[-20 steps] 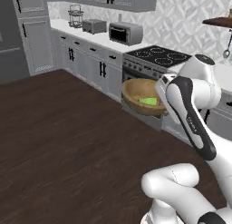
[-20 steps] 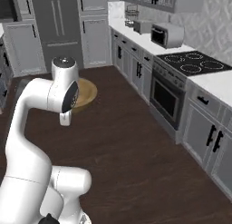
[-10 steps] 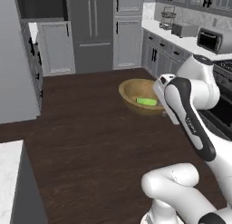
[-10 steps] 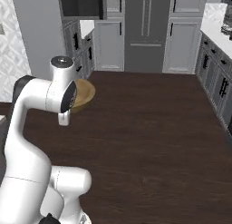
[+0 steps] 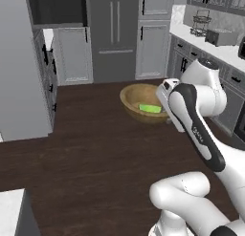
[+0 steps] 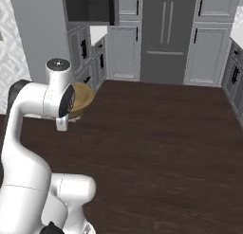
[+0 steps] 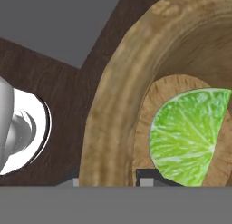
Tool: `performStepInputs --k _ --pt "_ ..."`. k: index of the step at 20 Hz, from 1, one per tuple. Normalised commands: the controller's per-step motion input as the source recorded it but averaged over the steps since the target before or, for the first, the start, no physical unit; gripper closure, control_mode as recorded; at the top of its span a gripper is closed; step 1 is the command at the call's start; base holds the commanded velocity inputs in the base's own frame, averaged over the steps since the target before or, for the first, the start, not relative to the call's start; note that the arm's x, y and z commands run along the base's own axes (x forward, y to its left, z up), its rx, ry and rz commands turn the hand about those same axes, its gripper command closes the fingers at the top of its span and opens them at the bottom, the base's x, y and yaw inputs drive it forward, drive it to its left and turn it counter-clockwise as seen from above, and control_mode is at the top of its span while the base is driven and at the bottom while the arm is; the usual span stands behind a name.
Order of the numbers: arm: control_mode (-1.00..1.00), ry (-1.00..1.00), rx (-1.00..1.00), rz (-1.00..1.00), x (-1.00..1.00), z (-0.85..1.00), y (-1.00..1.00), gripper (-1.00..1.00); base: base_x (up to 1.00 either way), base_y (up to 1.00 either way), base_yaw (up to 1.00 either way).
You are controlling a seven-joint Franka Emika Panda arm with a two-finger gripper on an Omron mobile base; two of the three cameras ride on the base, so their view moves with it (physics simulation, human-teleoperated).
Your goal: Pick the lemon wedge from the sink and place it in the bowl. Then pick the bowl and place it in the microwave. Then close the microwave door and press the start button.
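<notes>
From the left base view, the bowl (image 5: pixel 144 103) rides in the air above the dark wood floor (image 5: pixel 86 149), carried out in front of the white arm, and the lemon wedge (image 5: pixel 150 108) lies green and flat on its inner floor, so the first part of the job looks done. The gripper (image 5: pixel 166 102) sits right at the bowl's near rim, tucked behind the wrist. Over to the right base view: the bowl (image 6: pixel 82 100) peeks out tan from behind the arm's upper link, and up at top left sits a dark open recess in the tall grey cabinet (image 6: pixel 89 6), most likely the microwave, though I can't be sure. Now the hand view, very close in: the bowl's thick rim (image 7: pixel 113 109) curves up across the picture, the lemon wedge (image 7: pixel 188 137) rests on the lighter inside, and two small finger tips (image 7: pixel 146 180) sit either side of the wall, clamped on the rim. My call: this is the carry to the microwave, so keep the bowl level, turn gently, and approach the opening squarely so the wedge stays put.
</notes>
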Motion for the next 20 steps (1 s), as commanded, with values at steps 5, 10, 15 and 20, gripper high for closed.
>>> performStepInputs --k 5,10,15,20 --pt "1.00 0.00 0.00 0.00 0.00 0.00 0.00 1.00 1.00 0.00 -0.22" --pt "1.00 0.00 0.00 0.00 0.00 0.00 0.00 1.00 1.00 -0.14 -0.26" --pt "1.00 0.00 0.00 0.00 0.00 0.00 0.00 1.00 1.00 -0.23 -0.18" --pt "1.00 0.00 0.00 0.00 0.00 0.00 0.00 1.00 1.00 -0.52 0.00"
